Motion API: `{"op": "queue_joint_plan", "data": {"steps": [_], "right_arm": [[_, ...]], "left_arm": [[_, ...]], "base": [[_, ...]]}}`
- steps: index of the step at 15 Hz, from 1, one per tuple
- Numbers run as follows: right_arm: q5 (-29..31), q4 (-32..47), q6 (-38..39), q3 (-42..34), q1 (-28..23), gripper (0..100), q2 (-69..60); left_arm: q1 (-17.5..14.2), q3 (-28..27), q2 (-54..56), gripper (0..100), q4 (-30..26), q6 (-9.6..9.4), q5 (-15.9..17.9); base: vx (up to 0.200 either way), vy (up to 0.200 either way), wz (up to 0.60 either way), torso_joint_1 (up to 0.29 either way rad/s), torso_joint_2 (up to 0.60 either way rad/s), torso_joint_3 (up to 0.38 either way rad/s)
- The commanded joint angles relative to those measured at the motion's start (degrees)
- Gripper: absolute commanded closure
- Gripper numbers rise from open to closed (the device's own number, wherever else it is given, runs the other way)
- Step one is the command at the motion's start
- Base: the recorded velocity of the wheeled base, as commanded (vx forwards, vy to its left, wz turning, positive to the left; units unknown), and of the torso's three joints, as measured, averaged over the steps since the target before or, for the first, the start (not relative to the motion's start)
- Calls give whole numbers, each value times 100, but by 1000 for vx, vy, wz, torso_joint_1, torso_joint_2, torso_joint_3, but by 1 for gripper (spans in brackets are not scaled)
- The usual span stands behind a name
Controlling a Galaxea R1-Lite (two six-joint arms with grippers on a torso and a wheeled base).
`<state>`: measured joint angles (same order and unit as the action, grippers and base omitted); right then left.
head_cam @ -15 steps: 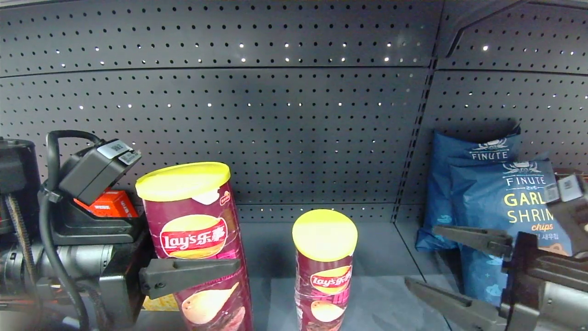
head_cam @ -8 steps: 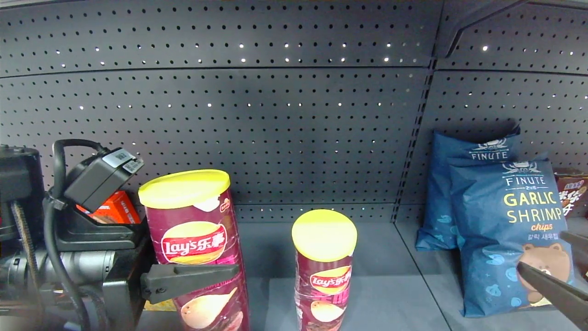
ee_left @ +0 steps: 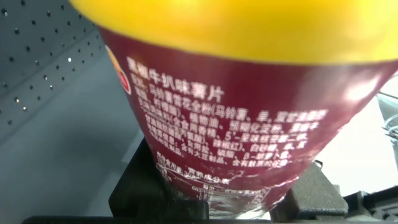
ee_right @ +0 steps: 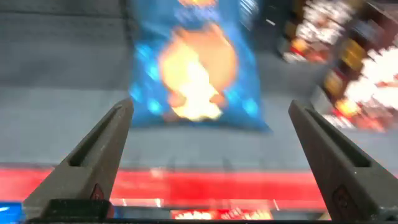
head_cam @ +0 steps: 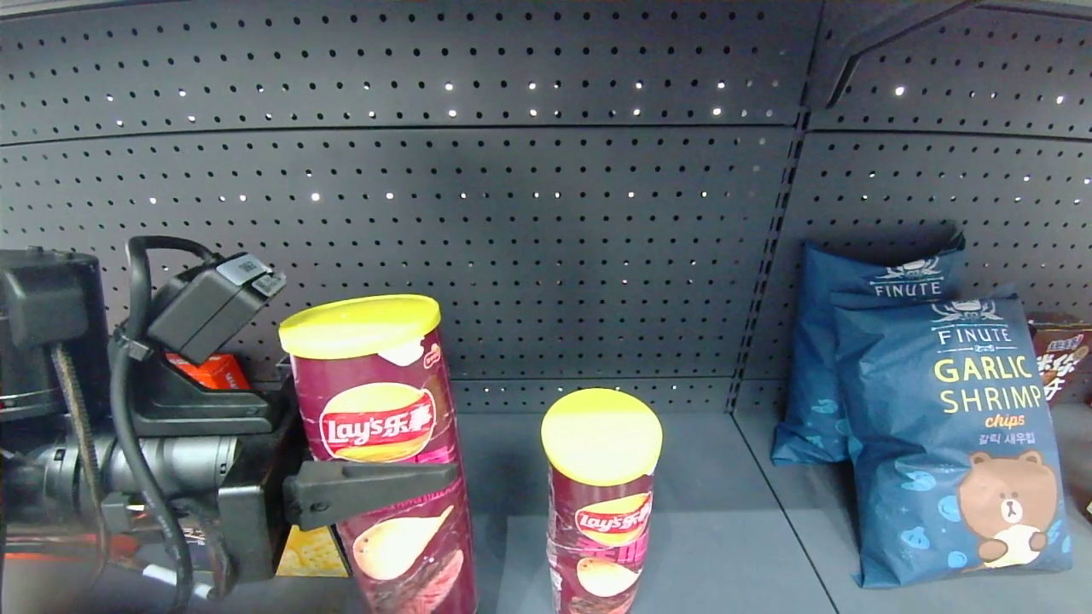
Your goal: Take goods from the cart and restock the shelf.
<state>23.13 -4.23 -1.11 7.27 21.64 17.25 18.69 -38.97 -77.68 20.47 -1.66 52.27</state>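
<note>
A tall maroon chip can with a yellow lid is held in the air at the left, in front of the grey shelf, and my left gripper is shut around its middle. The same can looms close in the left wrist view, between dark fingers. A second, matching chip can stands free on the shelf to its right. My right gripper is open with nothing between its fingers, facing a blue snack bag from in front of the shelf's red edge strip.
Two blue shrimp chip bags stand at the shelf's right, with a dark packet beyond them. An orange box sits behind my left arm. A perforated back panel closes the rear. Open floor lies between the second can and the bags.
My left gripper has barely moved the held can. My right gripper has drawn back out of the head view, uncovering the blue bags.
</note>
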Motion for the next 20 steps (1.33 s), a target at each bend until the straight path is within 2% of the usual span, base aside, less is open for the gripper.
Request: {"op": "queue_joint_plan", "data": {"steps": [1,5,6,7,8,13,15,17,20], "right_arm": [[-1,924,-144,-199,-309,0,-1725],[-27,739,-100,-410,-344,0,-1725],[-10,713,32,-437,-344,0,-1725],[17,704,76,-445,-344,0,-1725],[-36,704,41,-445,-344,0,-1725],[-45,687,58,-454,-344,0,-1725],[-36,687,76,-454,-344,0,-1725],[-36,687,76,-454,-344,0,-1725],[-36,687,76,-454,-344,0,-1725]], "left_arm": [[3,-286,-380,100,19,-36,-33],[12,-541,-758,100,256,-98,-112],[65,-664,-828,100,265,-168,-305],[118,-752,-916,100,256,-300,-710],[100,-796,-960,100,256,-335,-833],[118,-1156,-1294,100,256,-353,-806],[91,-1315,-1399,100,203,-353,-525],[74,-1288,-1478,100,203,-362,-499],[-14,-1464,-1944,100,511,-370,-490]], "base": [[0,0,0,0,0,0],[0,0,0,0,0,0],[0,0,0,0,0,0],[0,0,0,0,0,0],[0,0,0,0,0,0],[0,0,0,0,0,0],[0,0,0,0,0,0],[0,0,0,0,0,0],[0,0,0,0,0,0]]}}
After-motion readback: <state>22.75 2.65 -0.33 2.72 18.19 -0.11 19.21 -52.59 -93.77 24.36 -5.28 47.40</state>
